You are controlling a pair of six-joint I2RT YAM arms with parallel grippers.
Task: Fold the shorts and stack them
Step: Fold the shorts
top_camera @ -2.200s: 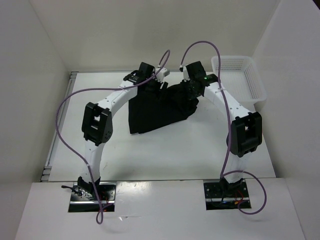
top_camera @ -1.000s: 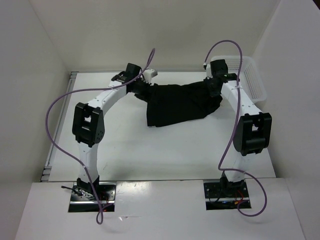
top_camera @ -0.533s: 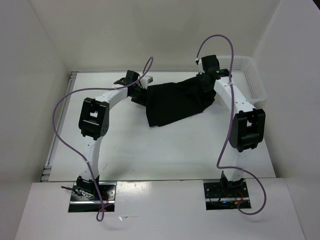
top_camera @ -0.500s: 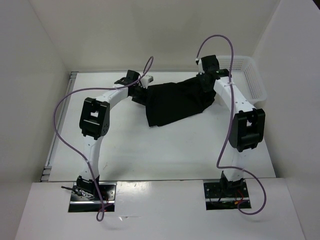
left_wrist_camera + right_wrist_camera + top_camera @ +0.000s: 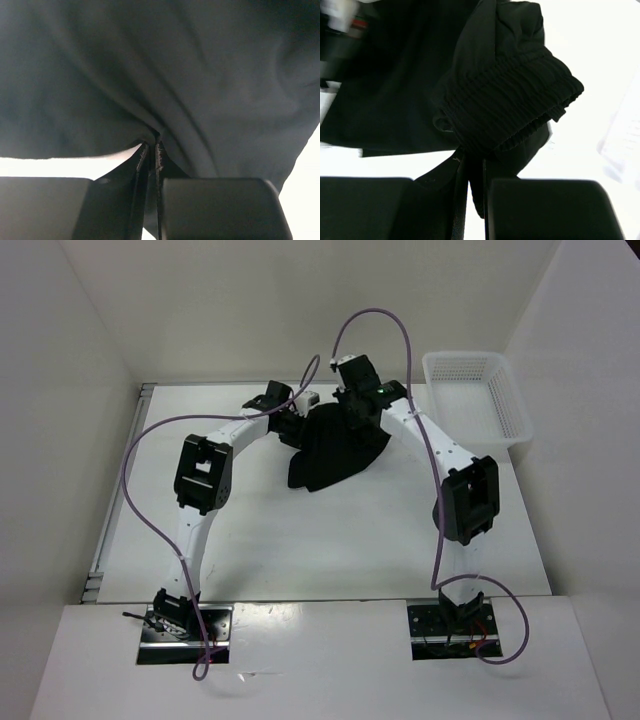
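Between the left fingers [image 5: 158,152]: a thin fold of the shorts [image 5: 330,450], pinched tight.
Between the right fingers [image 5: 461,172]: cloth just under the gathered waistband [image 5: 520,100], clamped as well.
Shorts: bunched at upper centre of the top view, right part held up off the tabletop [image 5: 350,530] by the right gripper, the rest hanging down between both arms.
Basket [image 5: 478,358]: upper right, well apart from the cloth.
Risk: both pinches look shallow, so a pull apart could slip one free; the bunched layers could also fold crooked.
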